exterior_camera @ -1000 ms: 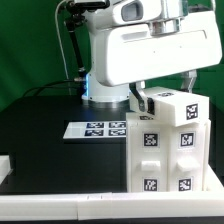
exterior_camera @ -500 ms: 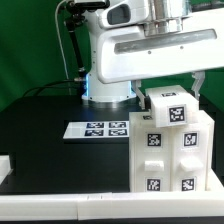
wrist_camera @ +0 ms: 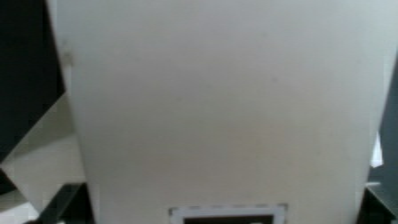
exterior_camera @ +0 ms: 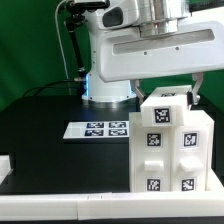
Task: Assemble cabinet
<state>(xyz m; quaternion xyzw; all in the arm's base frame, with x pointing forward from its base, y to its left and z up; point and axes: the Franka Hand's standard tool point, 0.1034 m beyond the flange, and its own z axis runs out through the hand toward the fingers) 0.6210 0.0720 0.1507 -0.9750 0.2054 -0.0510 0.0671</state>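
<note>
The white cabinet frame [exterior_camera: 165, 160] stands at the exterior view's right front, with several black-and-white tags on its face. A white block [exterior_camera: 163, 108] with a tag lies at its top, nearly level. My gripper [exterior_camera: 168, 97] is shut on this block from above; a dark finger [exterior_camera: 196, 97] shows at its right side. In the wrist view the block's white face [wrist_camera: 222, 110] fills the picture, with a tag's edge [wrist_camera: 228, 213] at the rim. The fingertips themselves are mostly hidden.
The marker board [exterior_camera: 98, 129] lies flat on the black table to the left of the cabinet. The arm's base [exterior_camera: 105, 92] stands at the back. A small white part [exterior_camera: 4, 166] sits at the exterior view's left edge. A white rail [exterior_camera: 60, 206] runs along the table's front.
The block was held tilted above the cabinet; it has turned level at the cabinet's top, with the gripper turning in place.
</note>
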